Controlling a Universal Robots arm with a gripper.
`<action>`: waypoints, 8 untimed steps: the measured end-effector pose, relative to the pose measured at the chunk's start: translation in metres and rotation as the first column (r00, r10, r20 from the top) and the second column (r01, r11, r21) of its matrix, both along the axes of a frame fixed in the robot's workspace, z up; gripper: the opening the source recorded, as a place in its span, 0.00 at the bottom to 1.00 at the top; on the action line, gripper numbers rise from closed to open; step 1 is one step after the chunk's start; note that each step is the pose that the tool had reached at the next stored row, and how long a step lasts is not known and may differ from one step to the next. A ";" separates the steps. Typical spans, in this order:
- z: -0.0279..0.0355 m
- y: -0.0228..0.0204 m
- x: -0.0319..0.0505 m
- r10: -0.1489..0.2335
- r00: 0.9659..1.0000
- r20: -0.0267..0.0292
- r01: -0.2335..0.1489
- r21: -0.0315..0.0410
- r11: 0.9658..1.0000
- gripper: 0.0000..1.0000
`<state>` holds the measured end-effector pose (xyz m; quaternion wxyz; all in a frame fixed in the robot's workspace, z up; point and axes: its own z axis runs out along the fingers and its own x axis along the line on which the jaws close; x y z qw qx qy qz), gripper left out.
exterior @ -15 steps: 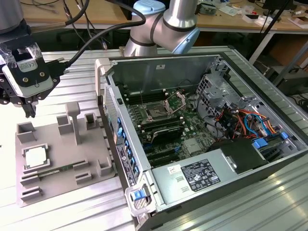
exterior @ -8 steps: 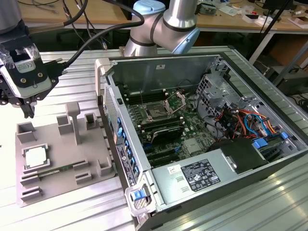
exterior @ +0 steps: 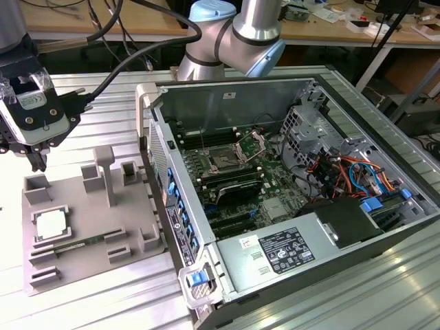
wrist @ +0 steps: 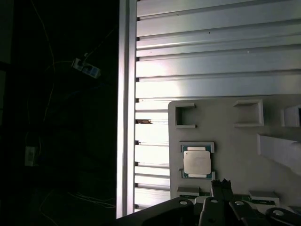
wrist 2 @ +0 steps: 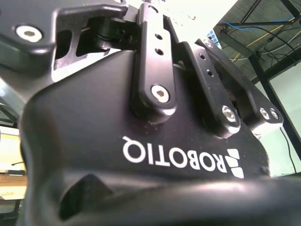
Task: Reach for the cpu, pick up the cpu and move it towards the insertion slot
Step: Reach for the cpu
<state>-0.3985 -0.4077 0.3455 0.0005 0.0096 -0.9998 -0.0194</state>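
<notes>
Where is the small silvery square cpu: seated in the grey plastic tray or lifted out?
Seated. The small silvery square cpu lies flat in a recess of the grey plastic tray; nothing grips it.

Above the cpu (exterior: 49,224) the air seems open. Upright posts (exterior: 104,175) and the case wall (exterior: 163,175) stand between it and the slot (exterior: 223,162), which is open from above.

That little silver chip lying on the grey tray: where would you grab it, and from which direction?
Probably from straight above, pinching two opposite edges of the cpu. It lies flat in a shallow holder on the grey tray, so its underside is out of reach. The two edges without holder lips look freest.
</notes>
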 end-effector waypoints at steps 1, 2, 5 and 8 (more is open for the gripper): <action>-0.0001 0.0000 0.0000 0.000 1.000 0.000 0.000 0.000 1.000 0.11; -0.0015 0.0000 -0.0004 0.000 1.000 0.000 0.000 0.000 1.000 0.11; -0.0026 0.0000 -0.0014 0.000 1.000 0.000 0.000 0.000 1.000 0.11; -0.0034 0.0000 -0.0025 0.000 1.000 0.000 0.000 0.000 1.000 0.11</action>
